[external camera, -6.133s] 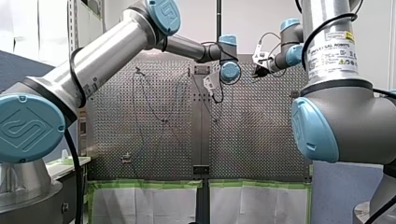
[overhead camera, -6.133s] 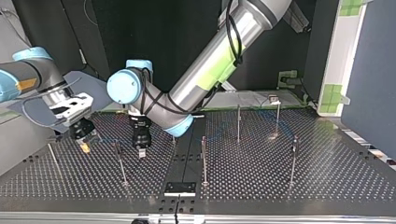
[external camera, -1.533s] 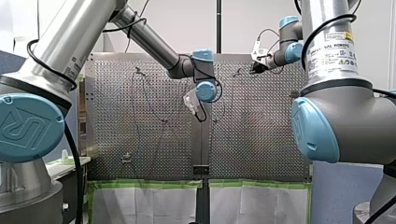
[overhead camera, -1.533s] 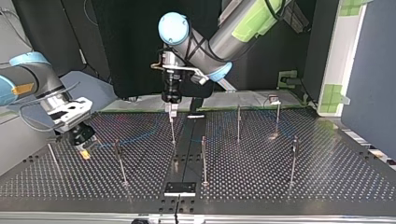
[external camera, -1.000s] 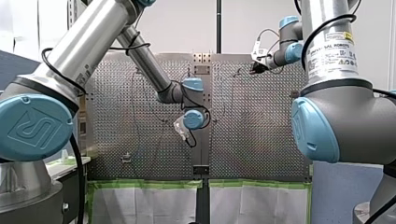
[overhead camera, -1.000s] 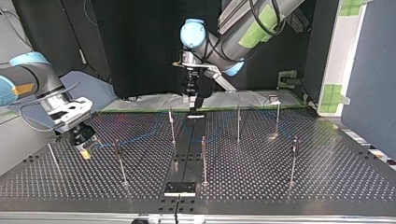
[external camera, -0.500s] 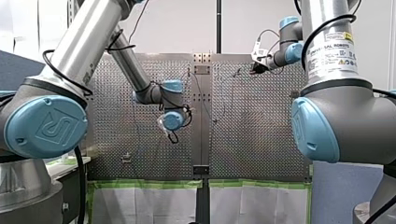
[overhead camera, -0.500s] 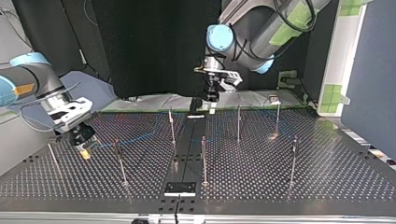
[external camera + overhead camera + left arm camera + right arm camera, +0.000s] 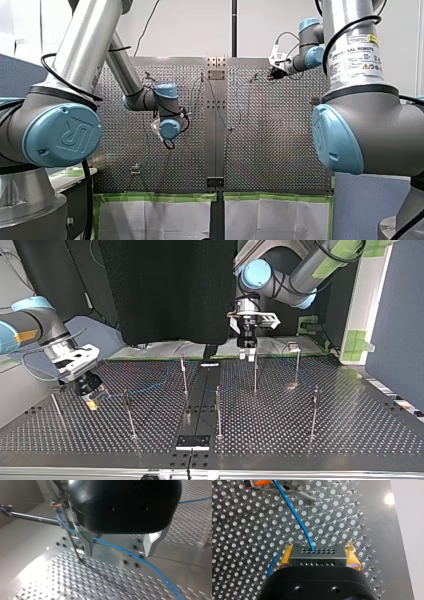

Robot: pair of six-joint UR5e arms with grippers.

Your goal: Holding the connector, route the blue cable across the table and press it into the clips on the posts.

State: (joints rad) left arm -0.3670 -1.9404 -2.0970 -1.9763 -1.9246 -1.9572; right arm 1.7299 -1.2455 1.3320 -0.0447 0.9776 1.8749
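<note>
Connector (image 9: pixel 316 556): a small grey metal block with two rows of pinholes on its face. It is sitting clamped between my right fingers (image 9: pixel 286 556), whose yellow pads are fraying at the tips. It is hovering low over the counter (image 9: pixel 242 542), at the top view's left. The blue cable (image 9: pixel 294 515) is leaving the block's face and running ahead to what looks like a clip (image 9: pixel 295 486) with an orange part.

Left wrist view: the cable is passing a like orange-marked clip, then lying along the perforated plate under my left fingers (image 9: pixel 86 542). Those fingers are standing apart and gripping nothing. They are bare tapered metal, no pads showing.

Top view: my left arm is hanging above the far post (image 9: pixel 255 371), just right of the middle.

Judgement: the step in hand is taking up the cable near that post and seating it in its clip. Doing it well:
- The right side is holding the connector steady with light tension, no tugging.
- The left fingers are coming down astride the cable and closing close beside the clip.
- The push is then going straight down.

The posts are thin metal rods and likely to flex. A sideways load is risking a bent post, or a cable popped out of a clip it already sits in. The cable is thin, smooth and springy-looking, and the counter is glossy. I am expecting slip, so a firm pinch before pressing.
</note>
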